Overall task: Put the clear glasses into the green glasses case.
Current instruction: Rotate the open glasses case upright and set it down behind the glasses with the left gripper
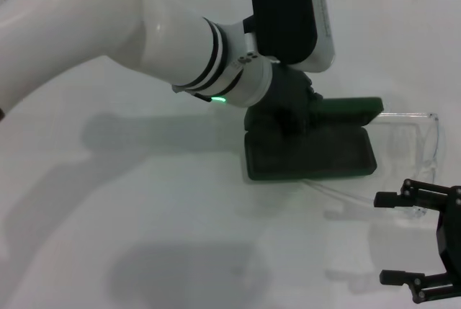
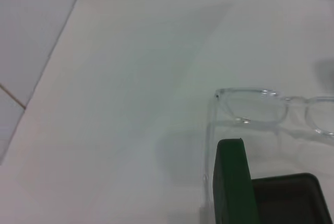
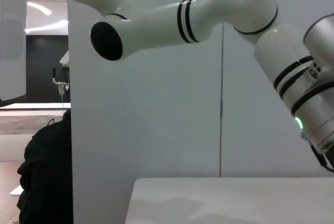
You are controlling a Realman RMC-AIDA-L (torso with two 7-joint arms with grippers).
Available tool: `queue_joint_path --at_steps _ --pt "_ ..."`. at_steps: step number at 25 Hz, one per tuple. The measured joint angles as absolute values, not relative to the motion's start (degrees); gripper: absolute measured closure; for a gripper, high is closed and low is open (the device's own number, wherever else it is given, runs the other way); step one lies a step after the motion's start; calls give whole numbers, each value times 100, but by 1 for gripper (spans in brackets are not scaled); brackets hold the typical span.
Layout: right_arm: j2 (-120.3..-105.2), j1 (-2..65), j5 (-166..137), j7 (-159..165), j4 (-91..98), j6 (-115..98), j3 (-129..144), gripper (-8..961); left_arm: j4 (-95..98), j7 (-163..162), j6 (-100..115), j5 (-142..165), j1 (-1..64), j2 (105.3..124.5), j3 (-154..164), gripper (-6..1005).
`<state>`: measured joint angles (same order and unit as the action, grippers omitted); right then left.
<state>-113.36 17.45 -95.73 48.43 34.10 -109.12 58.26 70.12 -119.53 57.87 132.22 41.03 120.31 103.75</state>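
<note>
Glasses lie on the table just right of the open case, uncollected. Left gripper is positioned over the case, grip indiscernible. Right gripper, spread and empty, is parked near; moving the case comes next.

No text, label, brand, number or sign can be read in any view; the green glasses case shows no legible lettering from these angles.
</note>
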Motion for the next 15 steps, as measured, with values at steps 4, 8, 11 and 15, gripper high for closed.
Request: queue_joint_path --at_steps 4,8,11,15 --pt "-11330 1739 -9573 4837 3410 -10927 5829 83 7018 -11951 5707 13431 4106 12002 10225 746" --pt "-11324 1732 -9572 4828 3410 -10944 5823 83 6993 -11932 5720 13782 4077 11991 10034 740" --pt "-11319 1718 -9573 4826 3410 -10944 5821 84 6977 -11918 5753 13902 4016 11984 10027 736" --pt "-11319 1714 -9574 4825 3410 -10949 5813 84 7130 -11827 5880 13931 3880 11982 10027 731"
